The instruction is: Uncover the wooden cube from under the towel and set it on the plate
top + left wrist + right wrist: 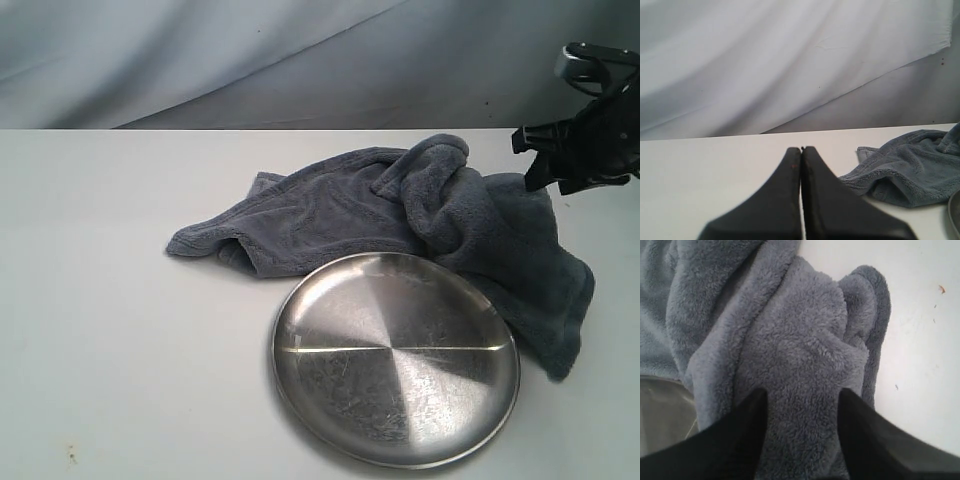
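The dark blue-grey towel (420, 210) lies crumpled on the white table, just behind the round silver plate (396, 358), and its right part drapes down beside the plate's rim. The wooden cube is hidden. My right gripper (532, 165) hangs over the towel's right side; in the right wrist view it (802, 392) is open, with a fold of the towel (790, 340) showing between the spread fingers. My left gripper (801, 149) is shut and empty, well above the table, with the towel (910, 170) off to one side of it. It does not show in the exterior view.
The white table (110, 300) stretches to the left of the towel and plate. A pale draped backdrop (250, 50) rises behind the table's far edge. A sliver of the plate's rim (956, 215) shows in the left wrist view.
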Available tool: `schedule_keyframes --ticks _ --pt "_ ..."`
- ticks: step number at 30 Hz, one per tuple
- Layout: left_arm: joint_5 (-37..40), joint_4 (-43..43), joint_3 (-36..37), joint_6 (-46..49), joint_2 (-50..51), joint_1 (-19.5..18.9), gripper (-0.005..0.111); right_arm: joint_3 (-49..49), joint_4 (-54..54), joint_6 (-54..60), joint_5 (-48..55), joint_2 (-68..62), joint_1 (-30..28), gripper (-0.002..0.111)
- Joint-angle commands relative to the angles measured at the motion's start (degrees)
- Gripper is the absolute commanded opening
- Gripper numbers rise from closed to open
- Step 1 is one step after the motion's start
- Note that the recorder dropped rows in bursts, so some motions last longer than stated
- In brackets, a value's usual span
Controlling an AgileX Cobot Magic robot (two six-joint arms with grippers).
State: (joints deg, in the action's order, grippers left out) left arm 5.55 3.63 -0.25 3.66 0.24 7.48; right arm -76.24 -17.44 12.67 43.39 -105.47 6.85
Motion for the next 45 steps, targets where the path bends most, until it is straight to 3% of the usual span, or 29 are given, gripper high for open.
schedule_keyframes --ticks 1,18,31,45 --pt "-0.6 0.1 0.3 -0.1 -0.2 -0.1 0.0 0.8 0.7 0.3 1.7 0.3 0.0 0.056" --pt "-0.6 0.1 0.3 -0.1 -0.2 -0.1 0.0 1.9 2.0 -0.7 -2.3 -1.8 0.0 0.055" --pt "-0.6 0.1 0.3 -0.1 -0.2 -0.1 0.0 5.2 1.8 -0.7 -7.3 -2.3 0.0 0.043" --pt "-0.6 0.1 0.3 -0.1 -0.2 -0.1 0.0 5.2 1.8 -0.7 -7.1 -2.3 0.0 0.0"
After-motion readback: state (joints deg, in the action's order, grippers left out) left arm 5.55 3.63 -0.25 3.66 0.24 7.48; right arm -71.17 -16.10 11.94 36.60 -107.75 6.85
